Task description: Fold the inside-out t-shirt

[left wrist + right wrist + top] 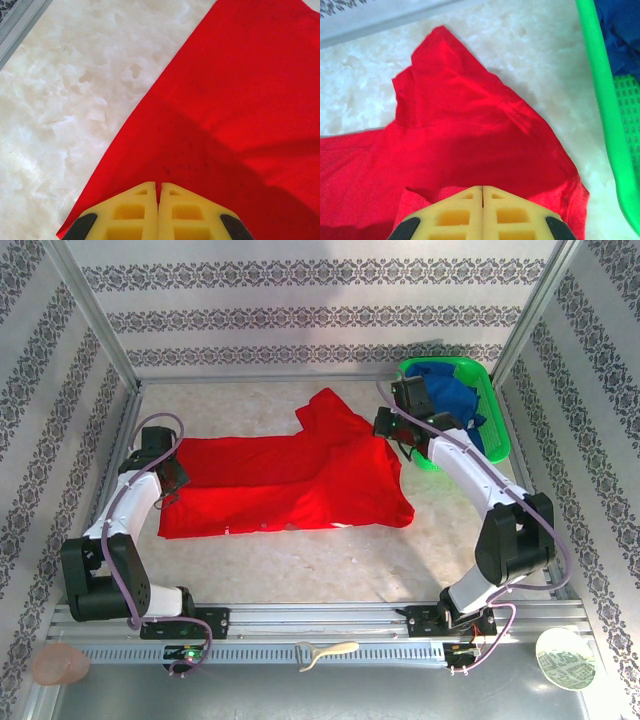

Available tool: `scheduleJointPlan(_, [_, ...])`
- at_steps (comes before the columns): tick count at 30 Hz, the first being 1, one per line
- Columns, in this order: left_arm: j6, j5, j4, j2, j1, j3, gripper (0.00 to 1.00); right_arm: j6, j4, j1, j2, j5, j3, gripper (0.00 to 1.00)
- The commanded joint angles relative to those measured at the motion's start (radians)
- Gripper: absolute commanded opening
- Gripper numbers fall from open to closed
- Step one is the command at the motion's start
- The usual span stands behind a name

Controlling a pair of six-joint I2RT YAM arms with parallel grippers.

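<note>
Sprawling across the middle of the worktop [300, 565], the inside-out t-shirt [290, 485] lies mostly flat, one sleeve jutting toward upper centre; it is already folded in half lengthwise. The left gripper [159, 186] hangs over its left edge and the right gripper [483, 189] over its right side, jaws pressed shut, no cloth seen between them.

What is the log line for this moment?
t-shirt: folded in half lengthwise | left gripper: shut at its left edge | right gripper: shut at its right side | grip on cloth: unclear

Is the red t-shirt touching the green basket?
Apart. The right wrist view shows bare table between the t-shirt and the rim of the green basket.
</note>
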Motion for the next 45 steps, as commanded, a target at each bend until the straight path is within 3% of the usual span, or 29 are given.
scheduleJointPlan(1, [-0.016,-0.025,0.039,0.048,0.014,0.046,0.01,0.001,0.018,-0.014,0.082,0.026,0.053,0.00])
scheduleJointPlan(11, [-0.002,-0.049,0.149,0.232,0.014,0.069,0.02,-0.011,0.022,-0.039,0.346,-0.006,0.176,0.00])
scheduleJointPlan(13, [-0.003,-0.049,0.148,0.270,0.016,0.092,0.05,-0.024,0.005,-0.045,0.340,-0.022,0.181,0.38])
scheduleJointPlan(14, [0.001,-0.045,0.147,0.288,0.015,0.106,0.12,-0.031,-0.003,-0.045,0.319,-0.022,0.170,0.48])
scheduleJointPlan(15, [0.002,-0.046,0.139,0.305,0.015,0.123,0.25,-0.034,-0.003,-0.042,0.285,-0.017,0.147,0.52])
scheduleJointPlan(17, [0.008,-0.060,0.122,0.329,0.016,0.159,0.49,-0.035,-0.020,-0.042,0.215,-0.023,0.103,0.54])
scheduleJointPlan(19, [0.021,-0.086,0.096,0.345,0.018,0.197,0.65,-0.035,-0.041,-0.041,0.135,-0.025,0.038,0.54])
scheduleJointPlan(24, [0.033,-0.074,0.045,0.301,0.022,0.242,0.81,-0.025,-0.067,-0.044,-0.087,-0.031,-0.201,0.55])
scheduleJointPlan(27, [-0.005,0.036,0.056,0.209,0.013,0.180,0.87,-0.034,-0.089,-0.046,-0.189,-0.019,-0.330,0.56])
scheduleJointPlan(30, [-0.067,0.193,0.090,0.122,-0.023,0.085,1.00,-0.035,-0.105,-0.045,-0.233,-0.034,-0.412,0.56])
scheduleJointPlan(35, [-0.133,0.330,0.171,0.056,-0.093,-0.063,1.00,-0.055,-0.129,-0.028,-0.250,-0.069,-0.485,0.57])
scheduleJointPlan(45, [-0.152,0.323,0.213,0.063,-0.097,-0.162,1.00,-0.079,-0.128,0.045,-0.200,-0.054,-0.530,0.58])
